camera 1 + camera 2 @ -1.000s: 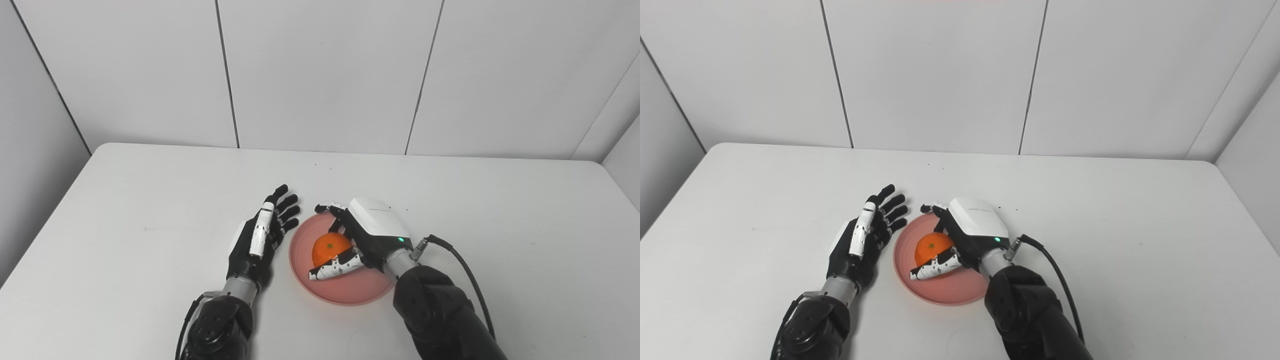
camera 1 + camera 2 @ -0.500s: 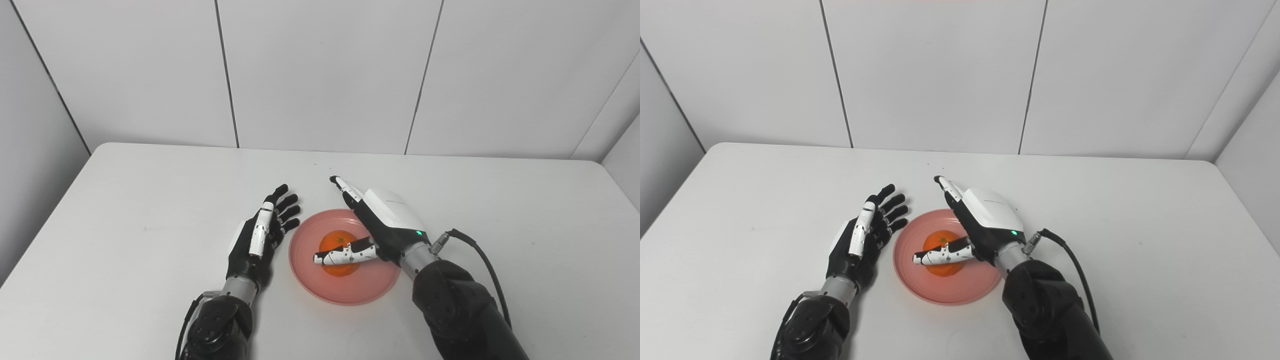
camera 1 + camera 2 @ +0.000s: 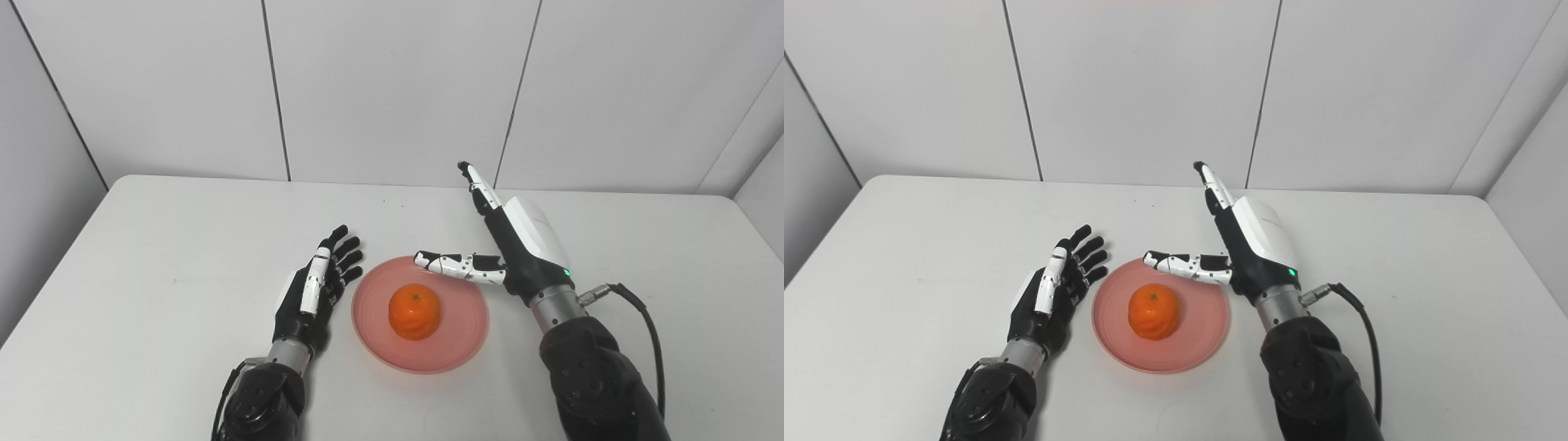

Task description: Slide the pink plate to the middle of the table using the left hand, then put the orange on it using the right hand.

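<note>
Now right robot hand (image 3: 520, 245) raised, splayed, seemingly empty

White counter (image 3: 153, 245) with rounded far corners, seen from above, a few tiny dark specks scattered near its far edge, pale grey panelled wall (image 3: 392, 86) set behind it, divided by thin dark vertical seams, angled side panels at both far corners

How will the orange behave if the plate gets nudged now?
The orange is round and sits free near the plate's middle, so it would probably roll with a sharp nudge. The plate looks shallow with a raised rim, which may stop a slow roll. The right hand is open and lifted clear, so nothing steadies the fruit.
</note>
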Tool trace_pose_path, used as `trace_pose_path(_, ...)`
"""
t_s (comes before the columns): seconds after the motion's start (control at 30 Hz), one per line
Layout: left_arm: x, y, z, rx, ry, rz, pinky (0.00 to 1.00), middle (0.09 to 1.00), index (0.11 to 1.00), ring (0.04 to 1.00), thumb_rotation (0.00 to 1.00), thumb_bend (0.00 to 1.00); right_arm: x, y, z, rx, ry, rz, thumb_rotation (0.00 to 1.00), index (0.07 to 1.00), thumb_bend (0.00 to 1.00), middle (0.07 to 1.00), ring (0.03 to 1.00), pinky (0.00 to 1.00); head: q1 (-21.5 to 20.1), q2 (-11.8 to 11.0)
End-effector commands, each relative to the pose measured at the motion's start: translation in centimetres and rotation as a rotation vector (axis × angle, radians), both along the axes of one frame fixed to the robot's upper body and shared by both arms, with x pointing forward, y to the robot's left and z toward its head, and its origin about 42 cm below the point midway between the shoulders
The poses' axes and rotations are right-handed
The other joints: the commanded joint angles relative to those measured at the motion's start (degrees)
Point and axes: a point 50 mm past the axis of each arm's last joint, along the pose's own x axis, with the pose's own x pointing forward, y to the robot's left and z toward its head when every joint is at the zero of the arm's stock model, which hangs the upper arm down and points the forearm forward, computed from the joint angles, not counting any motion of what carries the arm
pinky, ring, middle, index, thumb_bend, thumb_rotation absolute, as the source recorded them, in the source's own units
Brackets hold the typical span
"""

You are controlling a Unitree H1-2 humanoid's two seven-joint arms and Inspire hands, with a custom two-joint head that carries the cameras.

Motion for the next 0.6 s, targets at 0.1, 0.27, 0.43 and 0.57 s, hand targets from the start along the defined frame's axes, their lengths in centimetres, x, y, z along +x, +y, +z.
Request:
trace_pose_path(0.1,0.4,0.8,0.0,0.008,-0.013,-0.004,0.88,0.907,0.905,0.894,1.00,0.38,-1.4,-2.0,-1.5,0.132,-0.066,-0.079,0.96,0.997,0.89,0.975,0.945,0.88,-1.23,-0.45)
trace_pose_path(0.27,0.3,1.6,-0.2,0.017,-0.024,-0.008,0.90,0.914,0.911,0.901,1.00,0.39,-1.6,-2.1,-3.4,0.235,-0.026,-0.104,1.00,0.990,0.81,0.974,0.946,0.88,-2.77,-0.18)
trace_pose_path(0.43,0.5,2.0,0.0,0.030,-0.024,-0.004,0.90,0.918,0.914,0.907,1.00,0.38,-1.4,-1.5,-5.0,0.383,0.041,-0.086,1.00,1.000,0.75,0.986,0.963,0.93,-3.82,-0.28)
trace_pose_path(0.57,0.6,2.1,0.0,0.033,-0.029,0.000,0.89,0.917,0.910,0.903,1.00,0.38,-0.9,-0.9,-6.3,0.475,0.073,-0.057,1.00,0.999,0.71,0.999,0.965,0.92,-3.77,-0.07)
